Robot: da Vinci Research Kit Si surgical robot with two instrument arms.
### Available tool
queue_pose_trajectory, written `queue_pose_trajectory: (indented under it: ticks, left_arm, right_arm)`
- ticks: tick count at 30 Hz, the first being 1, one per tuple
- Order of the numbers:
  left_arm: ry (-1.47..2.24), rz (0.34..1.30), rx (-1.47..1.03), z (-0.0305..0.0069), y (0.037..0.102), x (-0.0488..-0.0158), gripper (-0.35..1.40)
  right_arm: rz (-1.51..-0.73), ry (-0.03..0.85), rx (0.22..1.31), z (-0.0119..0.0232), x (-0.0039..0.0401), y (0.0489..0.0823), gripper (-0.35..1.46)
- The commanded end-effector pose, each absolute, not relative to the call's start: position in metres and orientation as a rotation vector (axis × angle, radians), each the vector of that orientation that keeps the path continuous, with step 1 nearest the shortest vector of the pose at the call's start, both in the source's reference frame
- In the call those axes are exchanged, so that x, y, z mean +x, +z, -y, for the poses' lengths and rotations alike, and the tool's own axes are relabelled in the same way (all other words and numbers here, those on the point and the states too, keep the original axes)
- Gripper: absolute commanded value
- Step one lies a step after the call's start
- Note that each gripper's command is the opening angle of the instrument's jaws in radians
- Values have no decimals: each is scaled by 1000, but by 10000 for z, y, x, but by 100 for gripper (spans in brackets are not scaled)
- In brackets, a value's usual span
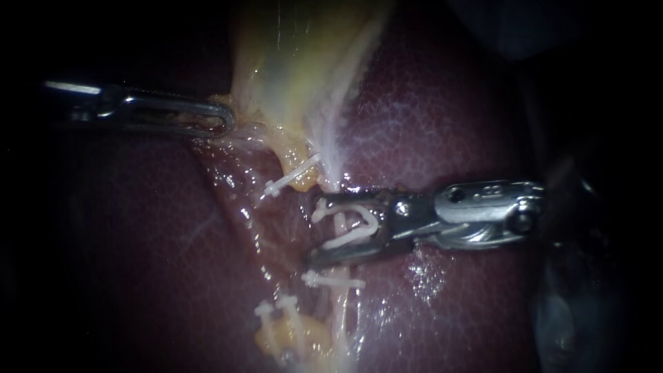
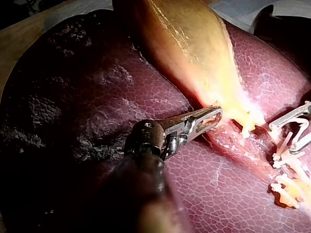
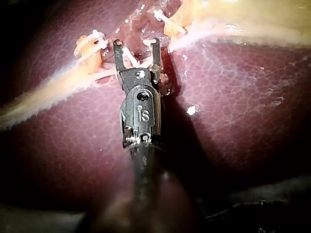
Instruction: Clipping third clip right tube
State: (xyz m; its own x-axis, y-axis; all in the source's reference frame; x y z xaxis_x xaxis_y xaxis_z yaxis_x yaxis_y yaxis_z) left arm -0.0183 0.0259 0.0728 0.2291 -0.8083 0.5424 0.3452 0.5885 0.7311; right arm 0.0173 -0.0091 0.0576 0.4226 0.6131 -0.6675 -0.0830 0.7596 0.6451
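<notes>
Right instrument (image 1: 315, 231) hand holds unclosed clip (image 1: 359, 226) astride right tube (image 1: 340, 220); squeeze, release left. Seated clip (image 1: 331, 280) just below. Left instrument (image 1: 224, 121) hand grips gallbladder (image 1: 297, 62).

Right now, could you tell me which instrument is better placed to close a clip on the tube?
Right. The right instrument holds an open clip astride the tube; the left instrument is at the gallbladder, apart from it.
</notes>
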Motion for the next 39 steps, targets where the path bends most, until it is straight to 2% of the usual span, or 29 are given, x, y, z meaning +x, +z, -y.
queue_pose_trajectory:
  ticks: [1, 6, 14, 23, 30, 39]
  left_arm:
    - [-843, 1064, 523, -260, 727, -182, -35]
    - [-843, 1064, 523, -260, 727, -182, -35]
    - [-843, 1064, 523, -260, 727, -182, -35]
    - [-843, 1064, 523, -260, 727, -182, -35]
    - [-843, 1064, 523, -260, 727, -182, -35]
    - [-844, 1064, 522, -260, 727, -183, -35]
  right_arm:
    - [-1054, 466, 582, 89, 168, 573, 48]
    - [-1054, 465, 599, 82, 138, 569, 47]
    - [-1039, 513, 620, 82, 128, 600, 47]
    - [-1004, 567, 657, 95, 150, 656, 48]
    - [-998, 592, 711, 99, 177, 675, 48]
    - [-1089, 666, 833, 101, 207, 683, 49]
